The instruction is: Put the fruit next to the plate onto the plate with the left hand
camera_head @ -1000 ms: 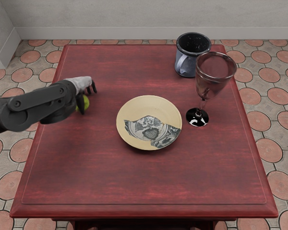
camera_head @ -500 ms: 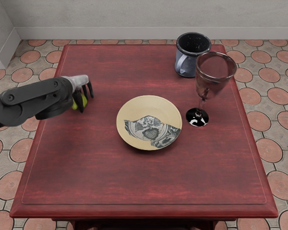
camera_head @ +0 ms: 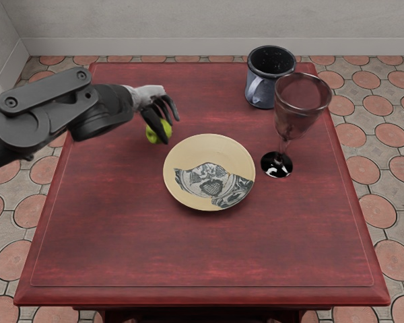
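The left hand (camera_head: 155,109) has its dark fingers curled around the green fruit (camera_head: 152,132), gripping it from above. The fruit hangs over the red surface (camera_head: 121,222) just beside the patterned plate (camera_head: 177,153), at its far-left rim and not on it. A mug (camera_head: 268,75) and a wine glass (camera_head: 297,114) stand to the plate's right.

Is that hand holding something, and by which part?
The left hand holds the small green fruit, wrapped over its top and sides.

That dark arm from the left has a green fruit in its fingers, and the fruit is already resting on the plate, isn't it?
Not quite. The left hand does grip the green fruit, but the fruit is not on the plate. The head view shows it held just off the plate's far left rim, and nothing lies on the plate.
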`<act>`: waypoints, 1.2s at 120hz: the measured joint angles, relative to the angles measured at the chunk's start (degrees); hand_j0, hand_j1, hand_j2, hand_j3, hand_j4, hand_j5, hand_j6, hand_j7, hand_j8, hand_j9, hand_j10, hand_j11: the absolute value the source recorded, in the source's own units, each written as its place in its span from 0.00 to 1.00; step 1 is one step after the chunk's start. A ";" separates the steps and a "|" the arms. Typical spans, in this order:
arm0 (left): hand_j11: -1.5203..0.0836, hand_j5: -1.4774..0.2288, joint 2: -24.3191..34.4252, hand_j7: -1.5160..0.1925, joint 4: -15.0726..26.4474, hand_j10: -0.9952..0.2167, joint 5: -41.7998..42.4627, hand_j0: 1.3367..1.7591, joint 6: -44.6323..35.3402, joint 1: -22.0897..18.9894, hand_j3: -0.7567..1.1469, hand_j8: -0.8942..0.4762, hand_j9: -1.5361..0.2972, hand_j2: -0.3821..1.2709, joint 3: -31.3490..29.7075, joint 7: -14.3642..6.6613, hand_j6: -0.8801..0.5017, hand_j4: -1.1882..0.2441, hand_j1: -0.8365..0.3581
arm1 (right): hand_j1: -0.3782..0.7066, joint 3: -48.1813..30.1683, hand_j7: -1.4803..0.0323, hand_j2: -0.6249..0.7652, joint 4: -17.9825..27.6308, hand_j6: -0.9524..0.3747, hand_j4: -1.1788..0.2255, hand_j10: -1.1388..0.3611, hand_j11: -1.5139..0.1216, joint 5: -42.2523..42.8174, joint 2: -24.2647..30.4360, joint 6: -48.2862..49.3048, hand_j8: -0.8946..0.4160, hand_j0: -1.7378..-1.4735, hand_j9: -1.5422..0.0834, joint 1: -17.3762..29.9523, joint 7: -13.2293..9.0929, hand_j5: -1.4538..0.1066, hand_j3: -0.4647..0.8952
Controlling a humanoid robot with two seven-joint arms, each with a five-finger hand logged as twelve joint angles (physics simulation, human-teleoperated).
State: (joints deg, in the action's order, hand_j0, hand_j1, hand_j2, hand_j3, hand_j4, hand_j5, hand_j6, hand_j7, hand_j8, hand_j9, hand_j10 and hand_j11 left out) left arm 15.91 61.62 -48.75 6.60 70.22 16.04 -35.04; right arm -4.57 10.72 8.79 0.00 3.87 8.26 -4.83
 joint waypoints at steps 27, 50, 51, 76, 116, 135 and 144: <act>0.36 0.29 -0.88 0.32 1.14 0.35 7.29 0.75 9.89 1.78 0.40 0.31 0.32 0.50 1.58 0.01 0.14 0.34 0.45 | 0.05 0.00 0.96 0.45 0.00 0.70 0.83 0.75 0.91 0.00 0.00 0.02 0.67 0.30 0.93 0.00 0.00 0.91 0.34; 0.34 0.28 -4.57 0.30 1.21 0.36 8.32 0.76 11.26 1.16 0.40 0.27 0.30 0.53 1.14 0.02 0.12 0.32 0.43 | 0.05 0.00 0.96 0.45 0.00 0.70 0.83 0.75 0.91 0.00 0.00 0.00 0.67 0.30 0.93 0.00 0.00 0.91 0.34; 0.35 0.29 -4.57 0.31 1.21 0.36 8.32 0.76 11.27 1.15 0.40 0.27 0.31 0.53 1.12 0.02 0.12 0.33 0.44 | 0.05 0.00 0.96 0.45 0.00 0.70 0.82 0.75 0.91 0.00 0.00 0.00 0.67 0.30 0.93 0.00 0.00 0.91 0.34; 0.72 0.64 -2.04 0.66 1.22 0.64 10.33 0.76 11.32 1.90 0.40 0.50 0.63 0.34 2.52 0.04 0.44 0.64 0.77 | 0.05 0.00 0.96 0.45 0.00 0.70 0.82 0.75 0.91 0.00 0.00 0.02 0.67 0.30 0.93 0.00 0.00 0.91 0.34; 0.90 0.82 20.34 0.84 0.95 0.78 44.15 0.76 27.32 -12.55 0.40 0.62 0.79 0.25 22.49 0.04 0.59 0.79 0.94 | 0.05 0.00 0.96 0.45 0.00 0.70 0.82 0.75 0.91 0.00 0.00 0.01 0.67 0.30 0.93 0.00 0.00 0.91 0.34; 0.92 0.84 25.03 0.86 0.58 0.80 53.85 0.76 28.19 -22.26 0.40 0.64 0.82 0.24 26.64 0.04 0.62 0.81 0.97 | 0.05 0.00 0.96 0.45 0.00 0.70 0.82 0.75 0.91 0.00 0.00 0.00 0.67 0.30 0.93 0.00 0.00 0.91 0.34; 0.93 0.85 29.79 0.87 0.47 0.81 55.92 0.76 28.31 -25.44 0.40 0.64 0.82 0.24 27.22 0.04 0.62 0.82 0.98 | 0.05 0.00 0.96 0.45 0.00 0.70 0.82 0.75 0.91 0.00 0.00 0.01 0.67 0.30 0.93 0.00 0.00 0.91 0.34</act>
State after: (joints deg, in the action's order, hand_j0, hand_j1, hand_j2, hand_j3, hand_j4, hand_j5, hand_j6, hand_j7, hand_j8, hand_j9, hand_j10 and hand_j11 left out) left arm 45.70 62.09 7.17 34.91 44.78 43.25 -35.00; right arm -4.57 10.72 8.79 0.00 3.89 8.26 -4.83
